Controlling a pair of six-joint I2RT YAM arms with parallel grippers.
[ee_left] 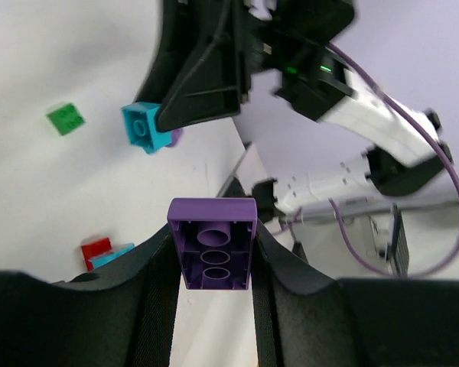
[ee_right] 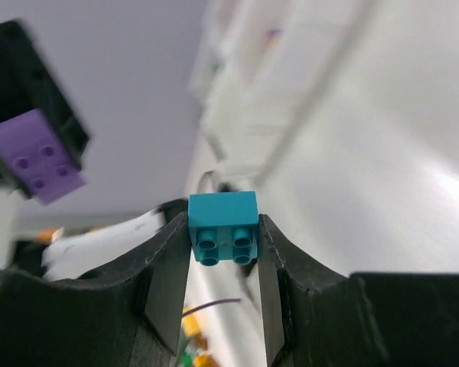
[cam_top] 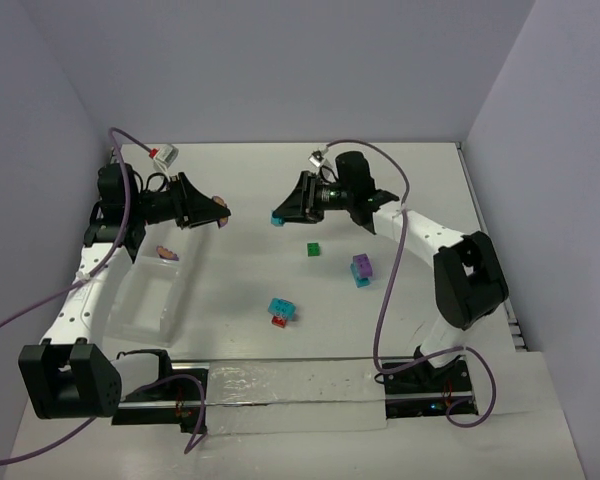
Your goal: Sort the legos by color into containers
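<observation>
Purple brick (ee_left: 213,243) is pinched at the tips of the left gripper's (cam_top: 218,212) fingers (ee_left: 157,290). At its 3 o'clock, the right gripper (cam_top: 280,214) pinches a cyan brick (ee_right: 222,228). The tray (cam_top: 145,305) lies at 7 o'clock.

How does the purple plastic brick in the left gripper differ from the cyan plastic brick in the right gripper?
Colour: the purple plastic brick against the cyan plastic brick. Facing: the purple one turns its hollow underside, with three tubes, to its wrist camera; the cyan one shows studs to its own. Size: the purple one looks longer than the cyan one. Shared: each is clamped between fingers, by the left gripper and the right gripper.
</observation>
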